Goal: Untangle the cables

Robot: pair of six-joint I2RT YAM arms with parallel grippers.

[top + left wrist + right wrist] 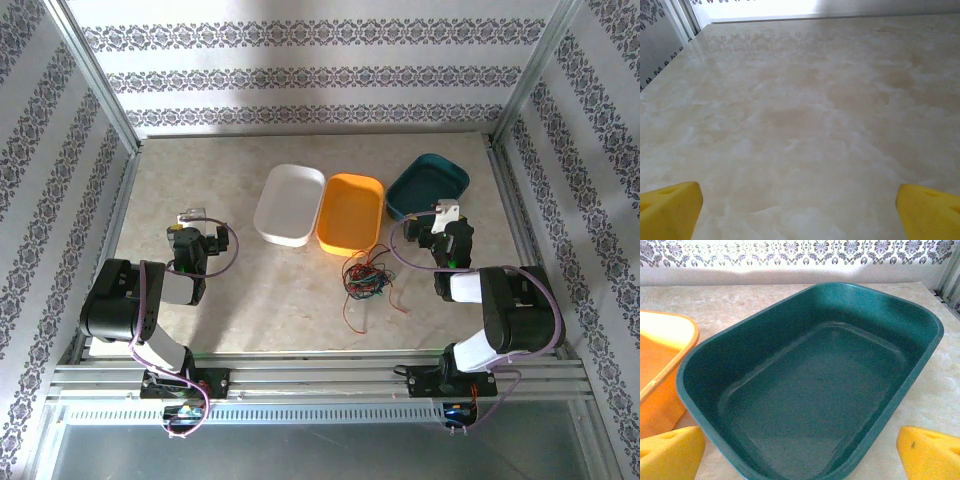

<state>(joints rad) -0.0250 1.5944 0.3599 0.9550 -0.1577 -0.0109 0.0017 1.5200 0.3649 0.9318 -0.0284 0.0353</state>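
- the pale marble-look table [250, 300] covers the floor of the cell, with patterned wallpaper [300, 75] behind and to both sides.
- the left arm [130, 305] sits folded at the near left and the right arm [505, 315] at the near right, each reaching towards the middle of the table.
- three trays stand in a row across the middle: a white tray [290, 205], an orange tray [351, 213] just beside it, then a teal tray [428, 185] turned at an angle, just beside the orange one.
- the left gripper [192, 222] hovers over bare table to the left of the white tray; in the wrist view its yellow fingers [670, 207] stand wide apart and hold nothing.
- the right gripper [445, 215] faces the near rim of the teal tray; its yellow fingers [930, 450] are spread wide and hold nothing.
- the cables [364, 278] lie in one tangled knot of red, green and dark strands on the table, just in front of the orange tray, between the two arms and nearer the right gripper; thin red loops trail towards the near edge. neither gripper touches them.
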